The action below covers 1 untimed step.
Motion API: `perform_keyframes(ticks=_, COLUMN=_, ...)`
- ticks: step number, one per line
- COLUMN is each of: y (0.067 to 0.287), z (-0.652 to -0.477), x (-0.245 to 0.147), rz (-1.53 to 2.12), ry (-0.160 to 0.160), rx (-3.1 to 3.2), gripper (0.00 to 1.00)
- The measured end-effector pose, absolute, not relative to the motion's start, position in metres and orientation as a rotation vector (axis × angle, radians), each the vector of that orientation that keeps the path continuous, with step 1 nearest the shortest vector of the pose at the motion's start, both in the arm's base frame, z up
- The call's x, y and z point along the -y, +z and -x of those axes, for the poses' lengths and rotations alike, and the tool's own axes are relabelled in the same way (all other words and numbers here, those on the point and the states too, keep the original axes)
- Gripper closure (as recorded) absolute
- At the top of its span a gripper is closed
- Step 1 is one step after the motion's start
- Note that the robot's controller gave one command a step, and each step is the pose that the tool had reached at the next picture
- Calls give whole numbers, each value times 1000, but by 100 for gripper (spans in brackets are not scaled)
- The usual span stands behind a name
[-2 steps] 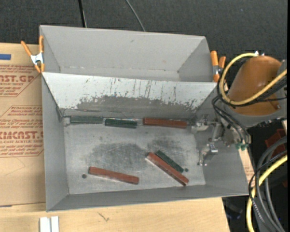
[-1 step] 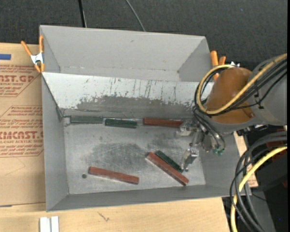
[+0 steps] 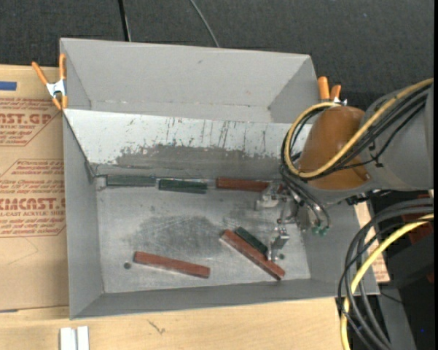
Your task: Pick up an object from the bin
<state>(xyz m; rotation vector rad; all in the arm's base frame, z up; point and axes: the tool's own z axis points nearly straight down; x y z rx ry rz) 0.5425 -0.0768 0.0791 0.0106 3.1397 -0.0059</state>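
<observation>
Long, flat red-brown bar (image 3: 270,266), lying near the right front corner of the bin (image 3: 167,224). Set on a slant, running from upper left down to lower right, lower end close to the front wall. Just beside it on the upper side, touching and perhaps partly overlapping, a shorter dark green bar (image 3: 251,241), slanted the same way. Both down on the scuffed grey floor, neither raised nor propped against a wall.
</observation>
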Motion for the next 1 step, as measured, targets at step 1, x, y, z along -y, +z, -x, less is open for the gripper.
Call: perform_keyframes(ticks=1, y=79, z=-513, x=56, rz=49, ry=-6, rx=-3122, gripper=0)
